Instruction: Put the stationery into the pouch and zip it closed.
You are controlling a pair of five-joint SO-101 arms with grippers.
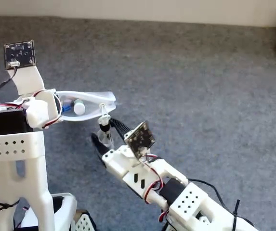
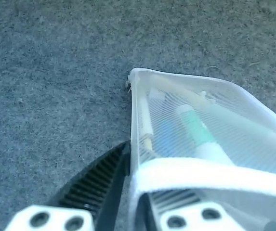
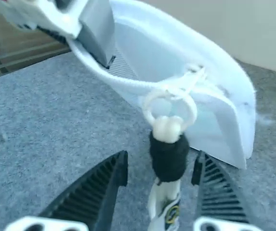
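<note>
The translucent white mesh pouch (image 1: 87,98) is held at one end by my left gripper (image 2: 135,168), which is shut on its rim. Inside lie a teal-and-white tube (image 2: 198,132), a thin white pen (image 2: 145,120) and something blue (image 2: 166,137); the high view shows a white cap (image 1: 79,107) through the open mouth. At the pouch's other end a zipper pull (image 3: 169,154), black-wrapped under a white loop, hangs down. My right gripper (image 3: 160,161) stands open with the pull between its fingers (image 3: 109,187), not clamped. From above, the right gripper (image 1: 105,132) sits just below the pouch's corner.
Grey carpet (image 1: 200,82) covers the whole work surface, with free room to the right and behind. A pale wall runs along the far edge. The left arm's white body (image 1: 19,149) stands at the near left.
</note>
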